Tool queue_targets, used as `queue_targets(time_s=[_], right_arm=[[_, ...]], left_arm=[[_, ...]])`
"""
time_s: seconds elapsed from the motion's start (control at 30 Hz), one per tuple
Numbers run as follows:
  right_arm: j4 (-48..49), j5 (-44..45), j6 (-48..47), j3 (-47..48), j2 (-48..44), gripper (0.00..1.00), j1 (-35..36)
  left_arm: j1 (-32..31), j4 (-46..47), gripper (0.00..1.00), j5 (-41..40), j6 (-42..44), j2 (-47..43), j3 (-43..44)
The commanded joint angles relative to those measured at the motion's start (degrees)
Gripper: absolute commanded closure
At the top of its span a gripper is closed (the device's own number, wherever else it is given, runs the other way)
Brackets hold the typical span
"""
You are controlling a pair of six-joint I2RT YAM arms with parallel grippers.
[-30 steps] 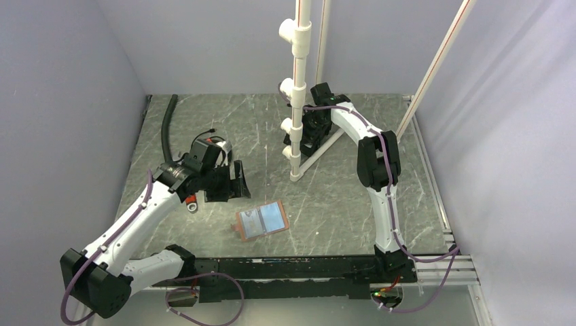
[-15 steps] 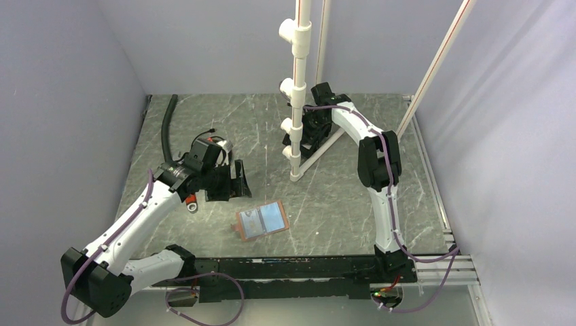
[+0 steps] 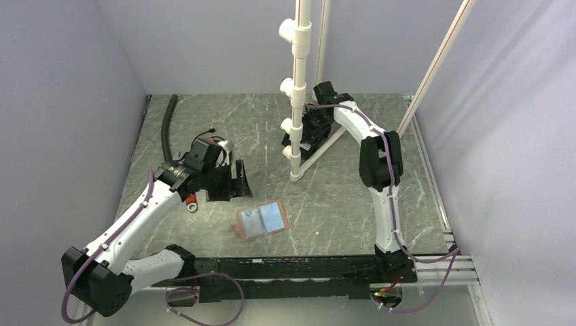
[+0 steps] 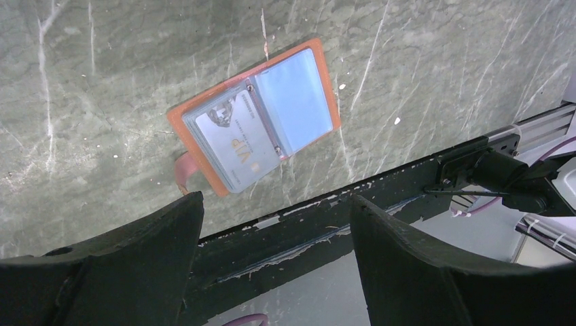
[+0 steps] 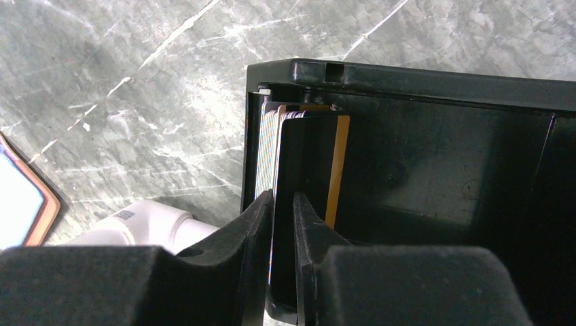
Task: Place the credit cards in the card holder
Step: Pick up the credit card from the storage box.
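Observation:
The tan card holder (image 3: 261,221) lies open on the table, a silver VIP card (image 4: 238,139) in its left sleeve and a light blue card (image 4: 293,98) in its right. My left gripper (image 4: 272,204) hangs open above and beside it, holding nothing. At the back, my right gripper (image 5: 283,197) reaches into the black box (image 5: 407,85), where several credit cards stand on edge against the left wall. Its fingers are shut on a dark card (image 5: 306,159), with a striped card (image 5: 266,146) at the left finger and an orange card (image 5: 342,170) behind.
A white pipe stand (image 3: 297,81) rises right beside the black box, and its base fitting (image 5: 146,221) shows below it. A black hose (image 3: 166,125) lies at the far left. A small red and silver object (image 3: 192,202) sits by the left arm. A black rail (image 3: 306,268) runs along the near edge.
The right wrist has shifted very slightly at the box and its jaws have closed in on the dark card. The left arm and the card holder have not moved.

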Motion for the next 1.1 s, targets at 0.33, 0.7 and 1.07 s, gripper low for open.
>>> queue_targets(time_s=[0.33,0.7,1.07], right_arm=[[2.92,1.54,2.28,-0.98,-6.33,0.93,-0.11],[15.69,19.46,21.05,-5.27,-13.98,1.00,-0.91],[16.86,34.86,54.55,-50.27,-55.86,1.00,-0.66]], left_arm=[[0.23,3.80,0.16,1.10,-0.67,0.71,-2.29],[0.32,9.38,0.17,2.98,-6.07,1.44,-9.37],[0.49,8.46,0.18,0.71,-7.57,6.99,-11.59]])
